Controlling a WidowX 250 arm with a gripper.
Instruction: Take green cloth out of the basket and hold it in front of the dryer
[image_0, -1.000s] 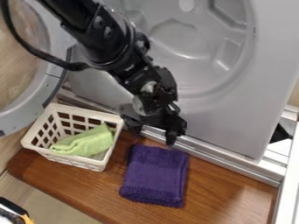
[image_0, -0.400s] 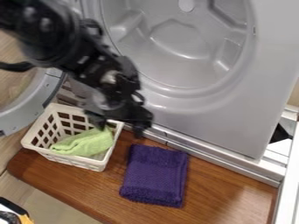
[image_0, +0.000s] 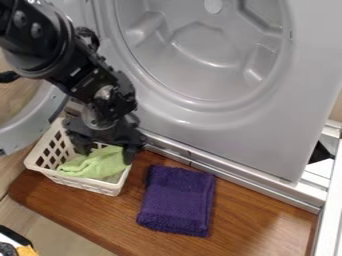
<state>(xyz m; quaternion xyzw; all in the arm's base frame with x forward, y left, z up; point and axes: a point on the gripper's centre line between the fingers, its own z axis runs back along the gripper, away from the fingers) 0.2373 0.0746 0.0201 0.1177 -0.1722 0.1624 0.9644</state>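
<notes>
Nearest, in front of the basket (image_0: 73, 184): part of a black, white and orange object (image_0: 25, 250). Then a brown wooden worktop (image_0: 100, 217), bearing the basket, white and lattice-sided. On the worktop, just beside the basket to the right, a folded purple towel (image_0: 177, 200), lying flat. Inside the basket, toward its near right side, a rumpled green cloth (image_0: 97, 167). Over the basket, a black hand (image_0: 107, 149), pointing down, open, with fingers apart above the cloth; contact hard to tell. Above the basket, slanting in from upper left, a black arm (image_0: 83, 75). Behind the basket, a gray dryer (image_0: 220, 135) with round door (image_0: 23, 130) swung wide.
</notes>
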